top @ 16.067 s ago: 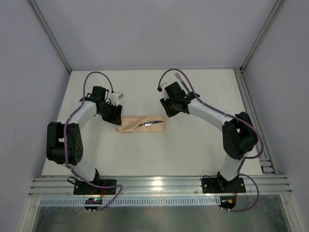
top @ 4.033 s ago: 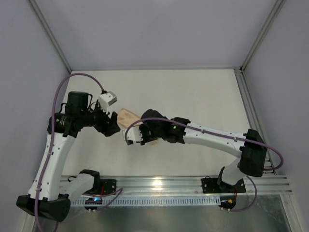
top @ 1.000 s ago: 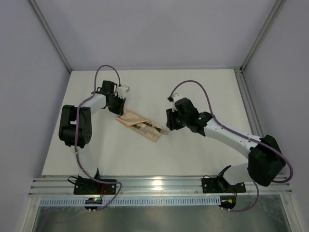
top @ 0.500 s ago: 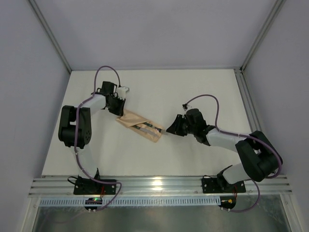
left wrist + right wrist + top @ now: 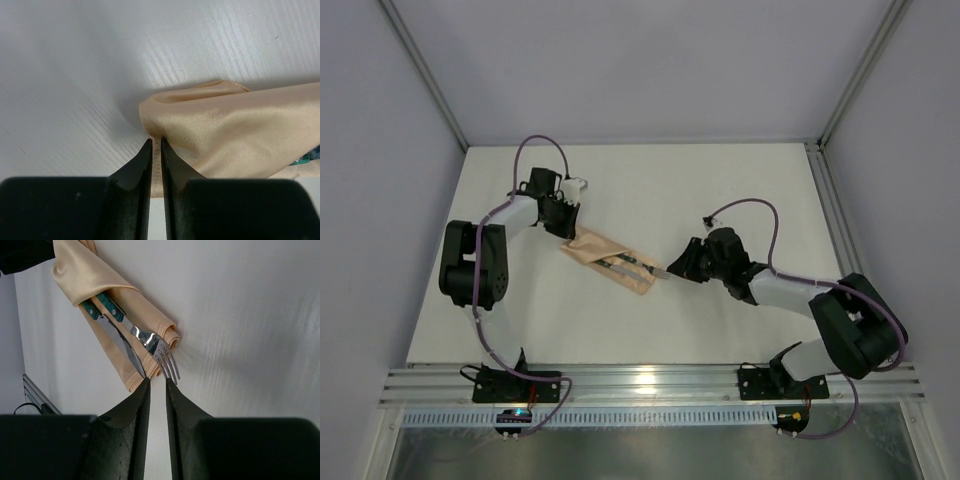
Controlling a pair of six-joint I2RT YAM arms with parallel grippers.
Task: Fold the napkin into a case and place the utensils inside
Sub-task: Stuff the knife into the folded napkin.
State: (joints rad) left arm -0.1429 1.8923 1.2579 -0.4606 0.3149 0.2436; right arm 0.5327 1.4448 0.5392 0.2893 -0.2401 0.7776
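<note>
Judging the step in hand as seating the utensils (image 5: 140, 336) deeper in the case (image 5: 595, 250), lying between the two grippers. Noted nearest the right gripper (image 5: 157, 381) at the utensils' silvery tips, jaws almost together with a slim gap; cannot tell whether clamped on anything. Found beyond it green handles tucked inside, pale ends protruding. Observed farthest the left gripper (image 5: 155, 141) pinched on the case's far corner, anchoring it. Recommend pushing along the case's length, low and slow, to prevent bunching.
</note>
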